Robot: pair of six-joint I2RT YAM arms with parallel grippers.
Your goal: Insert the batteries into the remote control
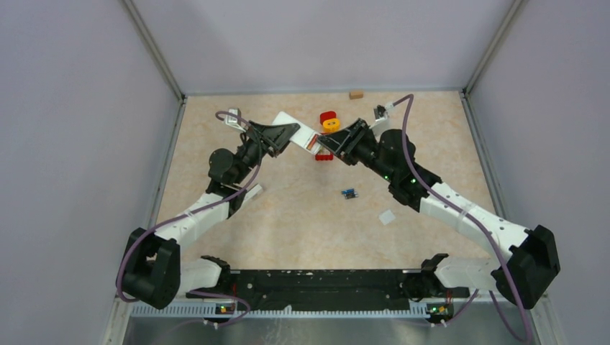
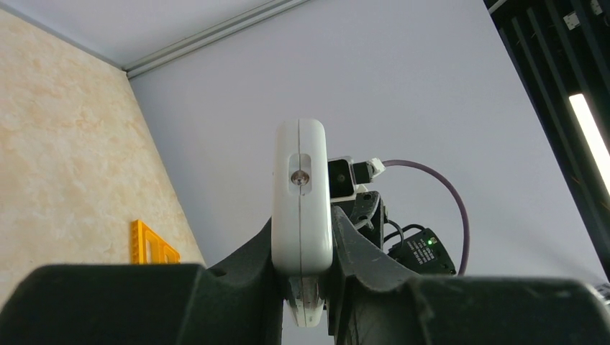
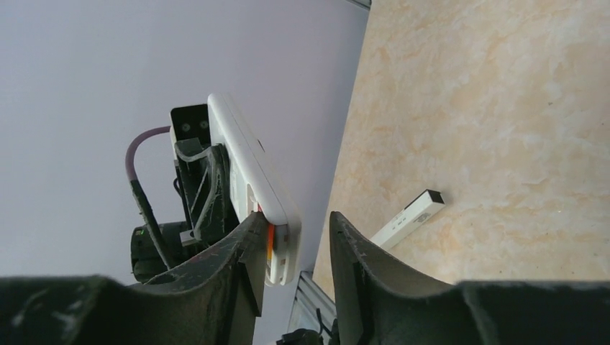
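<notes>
The left gripper (image 2: 302,241) is clamping the white remote (image 2: 302,172). The right gripper (image 3: 296,221) is straddling the remote's end, jaws partly apart. One blue battery (image 1: 349,192) is lying on the table (image 1: 288,215), at about five o'clock from it.

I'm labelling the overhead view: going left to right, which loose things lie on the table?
slim white bar → yellow and red piece → blue battery → small white flat piece. The tan block is left out because it sits level with the battery.

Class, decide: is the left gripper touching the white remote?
Touching. The left wrist view shows the white remote clamped edge-on between the fingers of the left gripper, no gap either side.
</notes>
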